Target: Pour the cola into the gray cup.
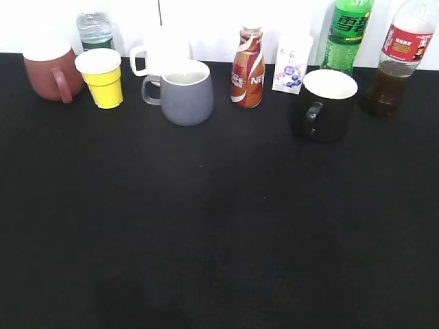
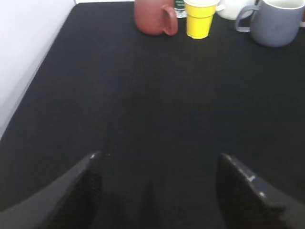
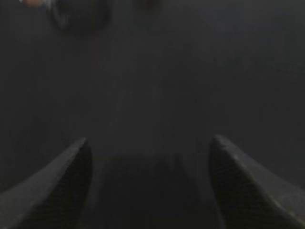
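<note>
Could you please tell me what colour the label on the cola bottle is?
Red with white lettering, on the cola bottle; the exterior view shows it best.

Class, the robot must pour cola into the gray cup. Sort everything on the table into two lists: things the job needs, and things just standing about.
Needed: cola; gray cup.

Standing about: brown mug; yellow cup; water bottle; white mug; coffee bottle; small carton; green soda bottle; black mug.
</note>
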`<state>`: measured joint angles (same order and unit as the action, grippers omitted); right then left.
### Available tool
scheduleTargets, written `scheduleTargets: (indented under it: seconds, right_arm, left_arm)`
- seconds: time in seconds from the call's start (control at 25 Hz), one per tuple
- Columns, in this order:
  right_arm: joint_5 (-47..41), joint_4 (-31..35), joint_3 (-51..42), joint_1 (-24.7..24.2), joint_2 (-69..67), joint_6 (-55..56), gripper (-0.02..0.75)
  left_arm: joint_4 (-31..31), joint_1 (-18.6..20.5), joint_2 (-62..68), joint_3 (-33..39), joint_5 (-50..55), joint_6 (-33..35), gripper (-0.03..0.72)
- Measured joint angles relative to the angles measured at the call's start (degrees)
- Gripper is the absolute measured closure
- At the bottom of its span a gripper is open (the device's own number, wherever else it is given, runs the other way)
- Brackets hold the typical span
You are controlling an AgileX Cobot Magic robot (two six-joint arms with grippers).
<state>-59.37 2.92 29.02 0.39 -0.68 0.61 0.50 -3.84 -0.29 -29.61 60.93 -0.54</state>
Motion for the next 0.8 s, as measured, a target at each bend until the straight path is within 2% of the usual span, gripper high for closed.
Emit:
scheduleTargets:
  seconds: [0.08, 0.36, 0.8]
  right_arm:
    - [-0.05, 0.86, -0.07, -0.11, 0.97, -0.06, 0.163]
    - [-0.05, 1.76, -0.07, -0.11, 0.97, -0.06, 0.163]
    - [-0.05, 1.85, -0.07, -0.11, 0.97, -0.07, 0.164]
  left_arm:
    - [0.00, 1.29, -0.10, 0.00, 0.00, 0.00, 0.122]
    - [0.00, 1.42, -0.10, 0.00, 0.00, 0.00, 0.128]
    - [0.00, 1.42, -0.10, 0.00, 0.00, 0.00, 0.261]
